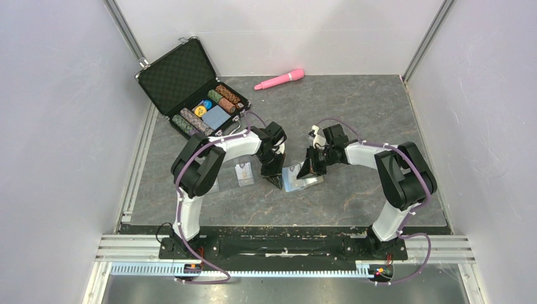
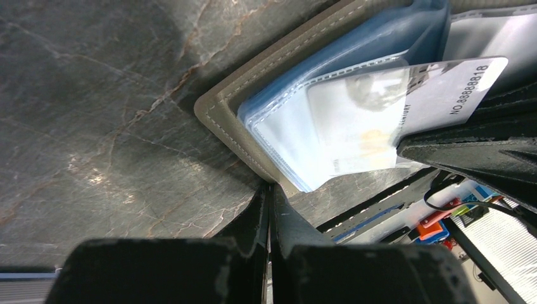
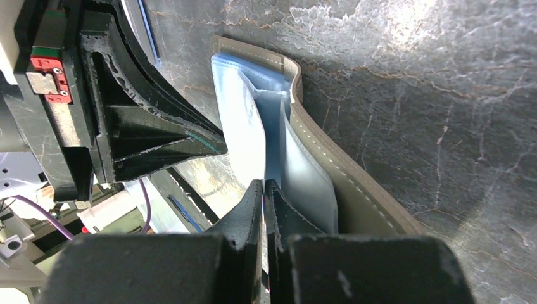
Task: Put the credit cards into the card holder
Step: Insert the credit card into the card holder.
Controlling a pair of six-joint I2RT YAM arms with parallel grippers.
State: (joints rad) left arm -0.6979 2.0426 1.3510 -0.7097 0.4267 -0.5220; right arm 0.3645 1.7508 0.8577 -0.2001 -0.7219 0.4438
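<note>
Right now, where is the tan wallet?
Top view: the wallet lies open mid-table between the left gripper and right gripper, right of a loose card.

The setting is a robotics laboratory test cell built around a dark marble-patterned table. Plain white panels in aluminium profiles enclose the table at its left, far and right sides. A cabled left arm and right arm are bolted to a metal rail along its near edge.
</note>
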